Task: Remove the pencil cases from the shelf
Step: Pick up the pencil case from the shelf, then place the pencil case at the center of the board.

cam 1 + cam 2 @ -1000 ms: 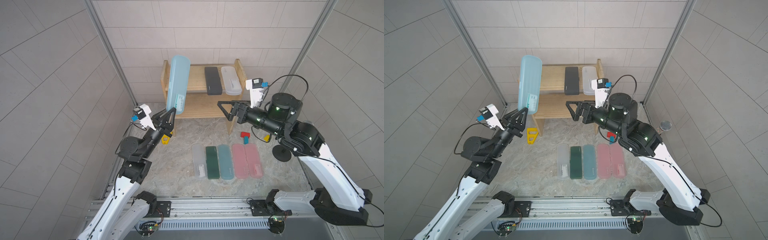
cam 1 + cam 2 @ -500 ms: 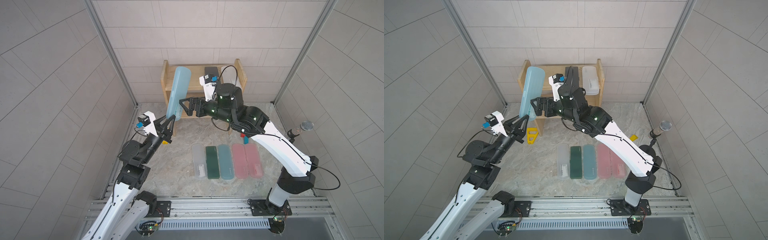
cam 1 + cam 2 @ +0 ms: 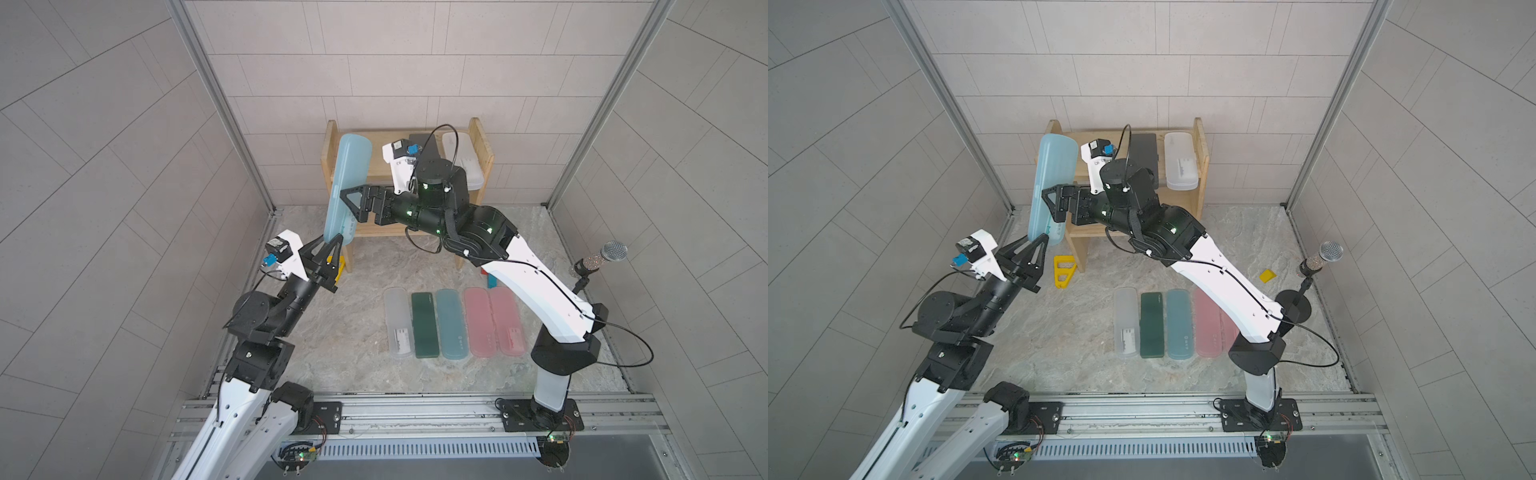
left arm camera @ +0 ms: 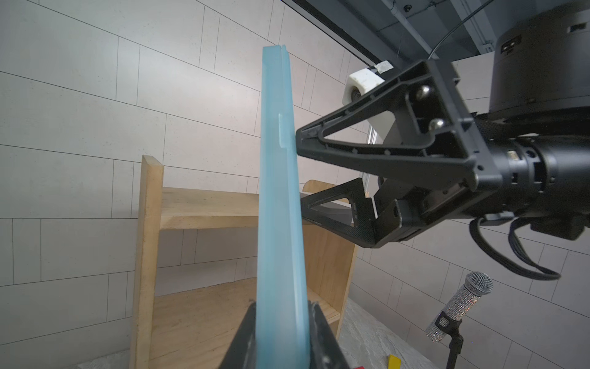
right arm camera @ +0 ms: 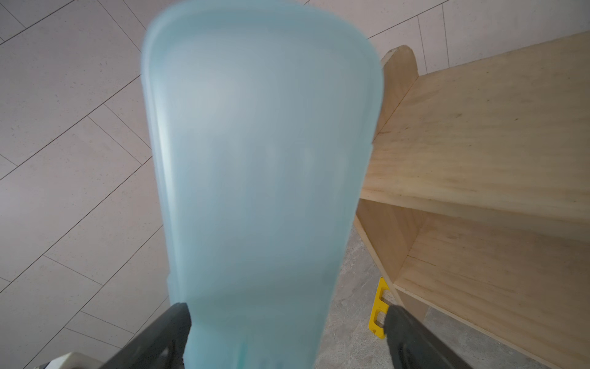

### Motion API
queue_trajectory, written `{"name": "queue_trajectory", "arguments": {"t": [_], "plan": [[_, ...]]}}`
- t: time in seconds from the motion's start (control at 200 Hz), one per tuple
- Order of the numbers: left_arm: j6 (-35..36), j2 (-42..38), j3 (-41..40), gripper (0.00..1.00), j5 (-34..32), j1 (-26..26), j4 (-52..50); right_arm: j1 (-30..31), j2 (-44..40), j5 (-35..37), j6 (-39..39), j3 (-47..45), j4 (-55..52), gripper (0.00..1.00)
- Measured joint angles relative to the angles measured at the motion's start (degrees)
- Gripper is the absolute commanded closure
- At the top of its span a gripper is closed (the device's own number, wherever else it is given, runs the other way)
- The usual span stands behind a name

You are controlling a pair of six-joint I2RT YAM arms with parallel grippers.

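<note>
Left gripper (image 3: pixel 333 243) is clamped shut on the bottom end of a light teal case (image 3: pixel 347 183), holding it on end, roughly upright, just in front of the shelf (image 3: pixel 329 158) by its left side panel. Right gripper (image 3: pixel 351 205) is at full spread with nothing in it, reaching across the shelf's front, jaws straddling the case about mid-length. Reads as a handover to me. To do it well: push right in until both pads overlap the long edges, close square to them, and confirm the pinch before left lets go. The plastic looks slick, so an off-centre bite could let it swing. Left wrist view gives the case edge-on: seam and latch tab (image 4: pixel 282 132) show, and one right fingertip (image 4: pixel 303 142) sits just beside that edge, contact unclear. Right wrist view gives the broad face, blurred, with a gap to the right-hand finger only. Only the top views show a black case (image 3: pixel 1144 151) and a frosted white case (image 3: pixel 1180 166) on the shelf's top tier, plus a row of five cases (image 3: pixel 451 324) on the floor in front of the shelf.
</note>
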Motion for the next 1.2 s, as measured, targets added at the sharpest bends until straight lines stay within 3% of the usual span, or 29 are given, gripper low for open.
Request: {"name": "queue_trajectory", "arguments": {"t": [0.36, 0.635, 0.655, 0.675, 0.72, 0.755, 0.916, 1.201], "plan": [[1.22, -0.59, 0.0, 1.0, 1.64, -0.04, -1.25, 0.76, 0.11, -2.1, 0.46, 0.2, 0.7, 0.0], [2.38, -1.38, 0.0, 1.0, 2.25, -0.07, -2.99, 0.83, 0.31, -2.08, 1.77, 0.2, 0.74, 0.23], [2.45, -1.44, 0.0, 0.96, 2.21, -0.07, -3.13, 0.83, 0.31, -2.05, 1.73, 0.2, 0.68, 0.24], [2.49, -1.49, 0.0, 0.84, 2.21, -0.07, -3.21, 0.83, 0.31, -2.1, 1.7, 0.2, 0.63, 0.25], [2.58, -1.57, 0.0, 0.23, 2.03, -0.07, -3.52, 0.83, 0.31, -2.03, 1.6, 0.2, 0.31, 0.26], [2.75, -1.6, 0.0, 0.02, 1.64, -0.07, -3.82, 0.83, 0.31, -1.84, 1.03, 0.2, -0.31, 0.26], [2.56, -1.49, 0.66, 0.0, -3.32, -0.07, -7.19, 0.66, -1.22, -0.31, -1.36, -3.8, -4.52, 0.26], [4.31, 1.99, 7.52, 0.0, -14.78, 0.31, -15.52, 0.31, -13.18, -0.98, -1.75, -35.56, -8.48, 0.26]]}}
